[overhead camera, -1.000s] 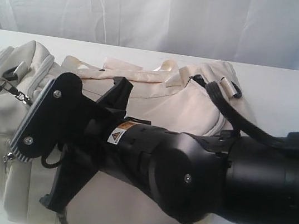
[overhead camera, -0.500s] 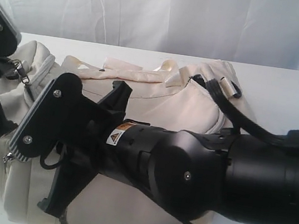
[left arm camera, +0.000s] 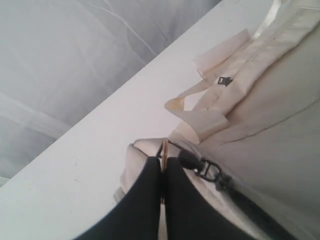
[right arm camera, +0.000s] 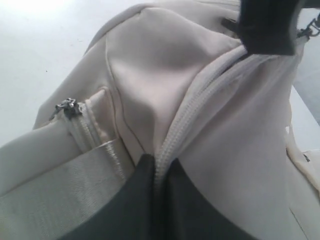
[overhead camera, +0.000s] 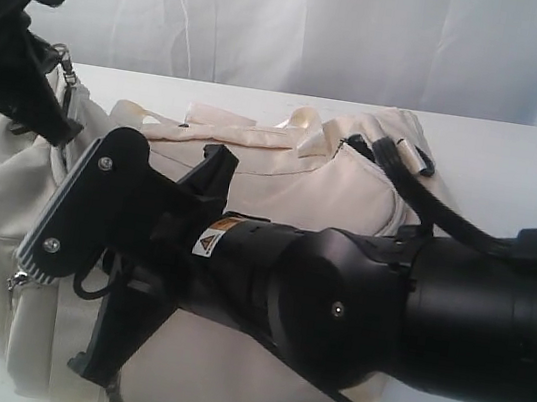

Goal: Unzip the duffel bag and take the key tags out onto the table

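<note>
Plainly, the pull [left arm camera: 164, 149] is pinched by the left gripper [left arm camera: 163, 167]. Along the zip [right arm camera: 195, 107] — the bag [right arm camera: 145, 65] is clamped by the right gripper [right arm camera: 156, 167].

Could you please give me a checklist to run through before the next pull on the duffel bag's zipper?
1. Left tool shut on the metal ring at the bag's end: ok.
2. Right tool pinching the duffel bag at its zipper: ok.
3. Zipper open: not ok, it looks closed along the visible stretch.
4. Key tags in sight: not ok, none visible.
5. Bare table beside the bag for the tags: ok.
</note>
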{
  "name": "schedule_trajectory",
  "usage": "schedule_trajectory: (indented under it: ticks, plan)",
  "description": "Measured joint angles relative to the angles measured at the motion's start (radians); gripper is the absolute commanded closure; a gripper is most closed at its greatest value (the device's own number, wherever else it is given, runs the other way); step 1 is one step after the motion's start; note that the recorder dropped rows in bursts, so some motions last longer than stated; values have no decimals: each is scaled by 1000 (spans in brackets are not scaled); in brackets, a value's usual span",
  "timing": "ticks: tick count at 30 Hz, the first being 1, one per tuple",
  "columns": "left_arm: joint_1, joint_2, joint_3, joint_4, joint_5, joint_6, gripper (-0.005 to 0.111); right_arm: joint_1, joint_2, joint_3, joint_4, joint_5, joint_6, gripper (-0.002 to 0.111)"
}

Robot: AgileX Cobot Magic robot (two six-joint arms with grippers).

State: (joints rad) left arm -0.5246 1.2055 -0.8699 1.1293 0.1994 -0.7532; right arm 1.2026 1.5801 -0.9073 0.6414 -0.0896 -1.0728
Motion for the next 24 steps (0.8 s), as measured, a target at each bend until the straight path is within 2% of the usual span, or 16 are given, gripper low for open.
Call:
schedule_trajectory:
  ticks: [12, 18, 20, 21, 22, 23, 24]
  plan:
    - [136, 314, -233, 8, -45, 15, 107, 0, 0, 0, 4, 6, 0, 108]
    - [172, 436, -338, -28, -54, 21, 106, -9, 7, -2, 8, -22, 0, 108]
    - [174, 464, -368, -49, -49, 23, 99, -12, 9, -5, 8, -27, 0, 108]
    - [174, 474, -378, -55, -43, 23, 81, -14, 10, -6, 9, -27, 0, 108]
    - [174, 491, -396, -71, -27, 25, 72, -16, 10, -6, 10, -26, 0, 108]
    - [176, 493, -403, -76, -18, 25, 45, -16, 10, -6, 10, -11, 0, 108]
    - [188, 501, -418, -78, 1, 25, 34, -9, 8, -4, 8, 46, 0, 108]
